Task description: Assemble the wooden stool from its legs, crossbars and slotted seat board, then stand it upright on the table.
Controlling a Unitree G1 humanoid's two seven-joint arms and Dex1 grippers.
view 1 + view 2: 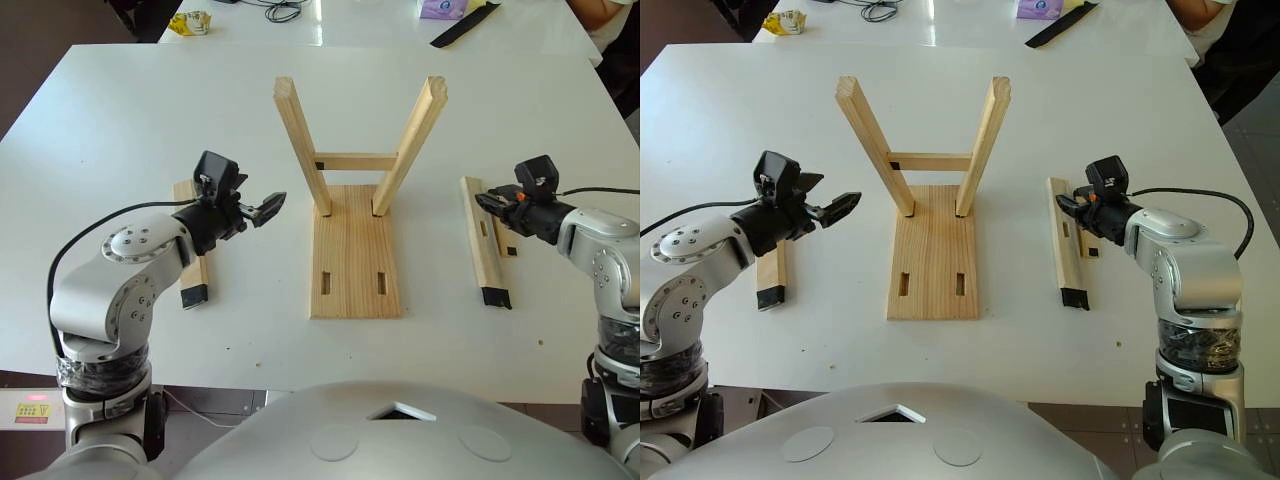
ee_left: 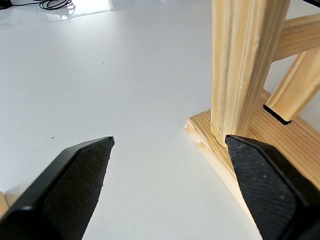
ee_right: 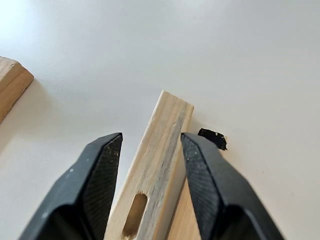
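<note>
Two legs are in. Our right gripper (image 3: 151, 144) gapes astride the loose leg (image 3: 168, 119), so we close next; left gripper (image 2: 169, 144) hangs wide.

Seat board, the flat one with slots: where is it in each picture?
Left eye view: the seat board lies flat in the middle.
Right eye view: the middle again.
Left wrist view: its corner, under the upright leg.
Right wrist view: the wooden corner at the edge is probably it.
Landmark: the upright leg standing in its slot.
</note>
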